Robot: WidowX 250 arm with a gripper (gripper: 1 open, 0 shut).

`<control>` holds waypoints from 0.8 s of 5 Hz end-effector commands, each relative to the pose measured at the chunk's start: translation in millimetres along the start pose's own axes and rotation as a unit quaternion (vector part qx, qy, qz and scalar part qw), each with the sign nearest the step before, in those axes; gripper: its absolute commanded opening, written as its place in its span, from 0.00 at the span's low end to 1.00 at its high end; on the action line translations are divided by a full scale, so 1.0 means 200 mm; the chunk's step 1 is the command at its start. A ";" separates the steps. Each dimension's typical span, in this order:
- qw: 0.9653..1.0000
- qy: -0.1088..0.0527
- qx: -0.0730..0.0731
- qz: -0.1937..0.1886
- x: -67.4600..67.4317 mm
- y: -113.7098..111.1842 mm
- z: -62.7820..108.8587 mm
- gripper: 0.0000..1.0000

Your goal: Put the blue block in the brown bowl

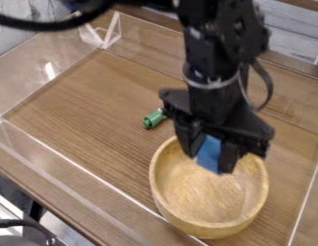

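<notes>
My black gripper (218, 157) points down over the brown bowl (174, 207) at the lower right and is shut on the blue block (215, 154), which shows bright blue between the fingers. The block hangs above the bowl's inside, near its far rim. The bowl is a large round light-wood dish with a thick rim, and nothing else lies in it. The arm's dark body rises behind the gripper and hides the table beyond.
A green-and-white marker pen (154, 119) lies on the wooden table (85, 106) just left of the arm, mostly hidden by it. Clear plastic walls (33, 154) fence the table at the left and back.
</notes>
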State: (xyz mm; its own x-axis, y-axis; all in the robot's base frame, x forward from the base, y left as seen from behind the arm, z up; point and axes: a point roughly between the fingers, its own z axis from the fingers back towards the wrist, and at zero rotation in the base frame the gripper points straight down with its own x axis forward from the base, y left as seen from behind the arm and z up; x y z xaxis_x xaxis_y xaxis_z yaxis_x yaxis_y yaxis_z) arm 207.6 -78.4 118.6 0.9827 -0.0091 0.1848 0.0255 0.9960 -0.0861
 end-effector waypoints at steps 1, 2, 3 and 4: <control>0.999 -0.051 0.000 0.011 0.14 0.04 0.16 0.00; 0.997 -0.079 0.004 0.014 0.25 0.11 0.25 0.00; 0.996 -0.084 0.018 0.026 0.30 0.16 0.30 0.00; 0.996 -0.083 0.019 0.022 0.29 0.15 0.22 0.00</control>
State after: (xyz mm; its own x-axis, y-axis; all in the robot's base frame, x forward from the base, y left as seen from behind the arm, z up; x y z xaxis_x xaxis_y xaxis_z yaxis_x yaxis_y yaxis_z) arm 253.2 -45.8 160.8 0.9508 0.0461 0.3064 -0.0307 0.9980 -0.0547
